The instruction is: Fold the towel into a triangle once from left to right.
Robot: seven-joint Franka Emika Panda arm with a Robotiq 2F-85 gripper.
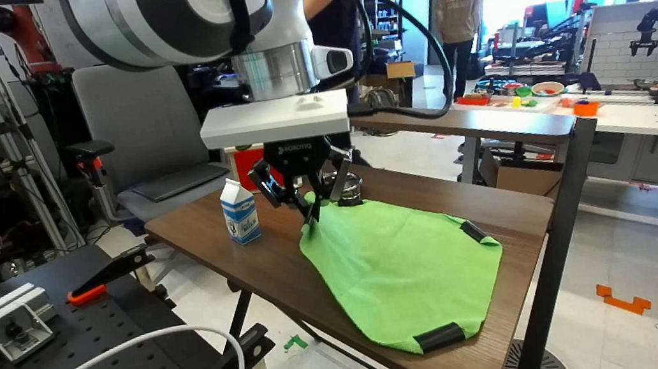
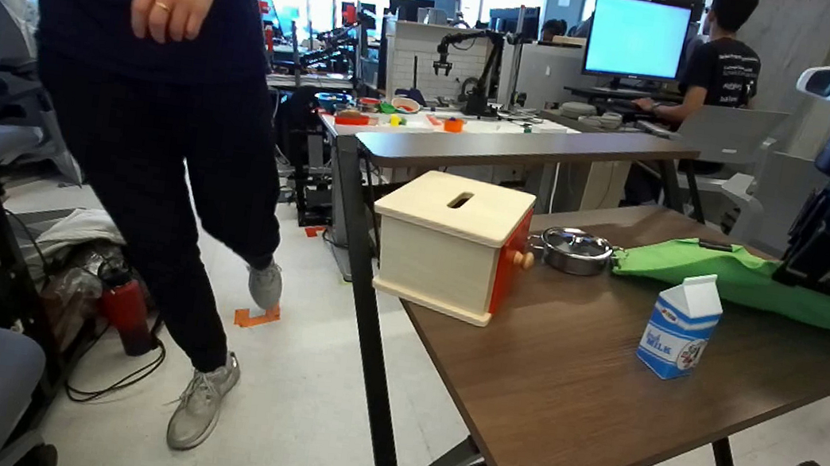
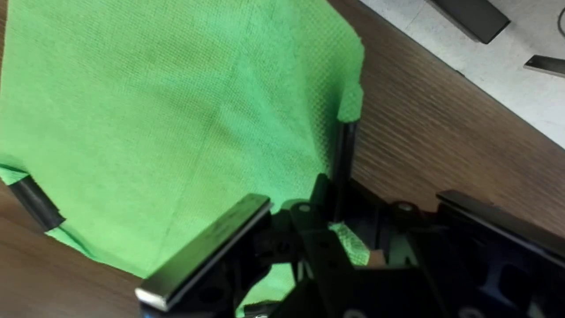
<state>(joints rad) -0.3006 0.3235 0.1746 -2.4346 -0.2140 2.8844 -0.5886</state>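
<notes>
- The lime-green towel [image 1: 408,263] lay spread and a little rumpled on the table [image 1: 281,255], one corner drawn up by my grip.
- My hand [image 1: 312,214] was pinched onto the black corner tab [image 3: 345,143] there, which showed edge-on in the wrist view.
- To fold well, I judged, I should raise that tab modestly, carry it in a slow arc over to the opposite black tab [image 3: 37,203], and release low, so the sheet would not slide.
- The gripped corner pointed toward the table's edge. The cloth looked nearly square, so I trusted no firm long axis; in an exterior view its longest stretch ran from the hand toward the nearest black tab [image 1: 439,337].
- The crease probably belonged between that tab and the one beside the steel pot [image 2: 577,253].
- The milk carton [image 2: 679,326] stood upright, apart from the towel; the wooden box [image 2: 453,246] sat near the pot.
</notes>
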